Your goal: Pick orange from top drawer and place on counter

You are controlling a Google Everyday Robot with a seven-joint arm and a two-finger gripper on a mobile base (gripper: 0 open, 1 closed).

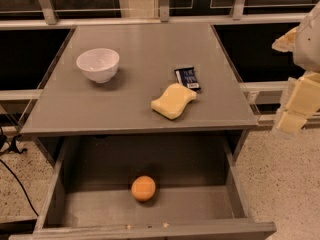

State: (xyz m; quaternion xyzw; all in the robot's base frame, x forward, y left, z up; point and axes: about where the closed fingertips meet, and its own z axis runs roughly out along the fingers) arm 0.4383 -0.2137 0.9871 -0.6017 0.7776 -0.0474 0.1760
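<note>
Closest to me, the top drawer [200, 206] stands open, and the orange [143, 188] sits on its floor, near the middle. It looks round, smooth and firm, so it may roll; I would pinch it across its widest part. My tool [297, 106] hangs right of the table [125, 104]; I cannot tell if it is open.

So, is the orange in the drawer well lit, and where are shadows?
Camera view: the small round orange fruit is lit in the wide grey top drawer, whose back is dark under the flat grey counter; the white bowl casts a shadow rightward; the gripper, at the right edge, looks bright.
</note>
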